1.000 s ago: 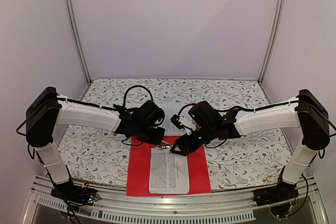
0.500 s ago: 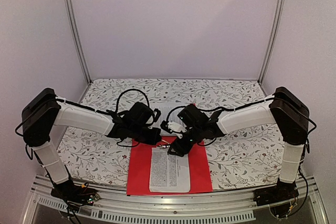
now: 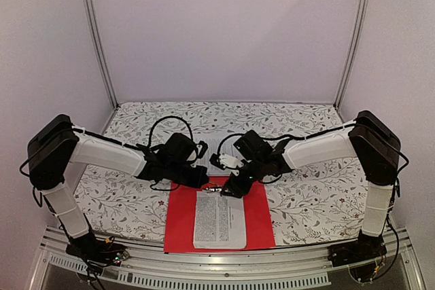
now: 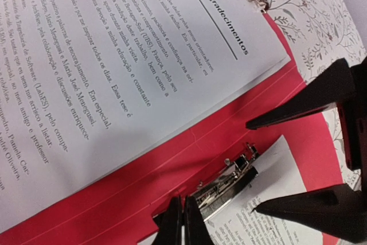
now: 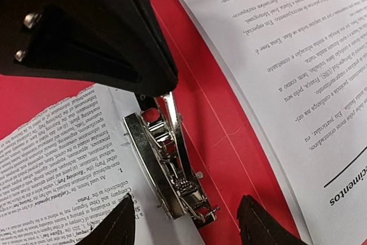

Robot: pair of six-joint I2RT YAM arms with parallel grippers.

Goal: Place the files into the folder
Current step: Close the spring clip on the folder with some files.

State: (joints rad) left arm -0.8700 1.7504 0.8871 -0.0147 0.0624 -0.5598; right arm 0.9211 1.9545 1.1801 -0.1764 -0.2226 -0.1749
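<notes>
The red folder (image 3: 258,219) lies open at the table's near edge, with one printed file (image 3: 219,220) under its metal clip (image 4: 229,185). A second file (image 4: 114,55) lies just behind, overlapping the folder's far edge. My left gripper (image 4: 183,213) is shut, with the clip's raised metal lever between its fingers, and its tips rest at one end of the clip. My right gripper (image 5: 186,222) is open. It hangs over the clip's (image 5: 166,164) other end, one finger above the clipped file (image 5: 57,170) and the other above bare red folder (image 5: 229,142).
A floral cloth (image 3: 312,195) covers the table. A metal rail (image 3: 224,263) runs along the near edge, and white walls with metal posts stand close behind. Both arms meet over the folder's top edge, their grippers a few centimetres apart.
Both grippers have stayed in about the same place over the folder's clip. The right gripper has narrowed slightly. The clipped file has not moved.
</notes>
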